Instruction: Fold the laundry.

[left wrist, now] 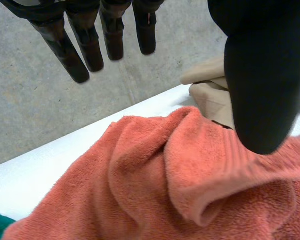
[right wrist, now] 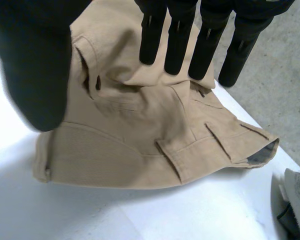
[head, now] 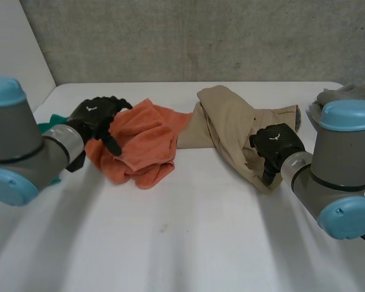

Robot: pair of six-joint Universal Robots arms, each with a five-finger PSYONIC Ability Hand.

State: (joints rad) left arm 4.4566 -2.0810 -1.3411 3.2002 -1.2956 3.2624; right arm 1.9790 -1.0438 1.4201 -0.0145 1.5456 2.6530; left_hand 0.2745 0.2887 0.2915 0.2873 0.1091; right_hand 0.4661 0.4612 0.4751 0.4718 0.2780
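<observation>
**Hands.** The left hand (head: 97, 115) has straight fingers (left wrist: 85, 47) and its thumb set wide. It holds nothing and hovers over the left edge of the towel (head: 140, 143). The right hand (head: 277, 141) is likewise spread and empty, poised above the trousers (head: 228, 121) near their pockets.

**Judgement.** Each hand appears placed to take hold of its own item, so a grasp looks like the step in hand. No fold is made yet.

**Position.** The towel lies crumpled at centre-left of the bench (head: 188, 237) and touches the trousers, which lie twisted at centre-right.

**Count.**
- One orange towel.
- One tan pair of trousers.
- One green cloth (head: 48, 125) beside the left arm.
- One grey cloth (head: 347, 94) at the far right corner.

That makes four items, and the two central ones are unfolded.
</observation>
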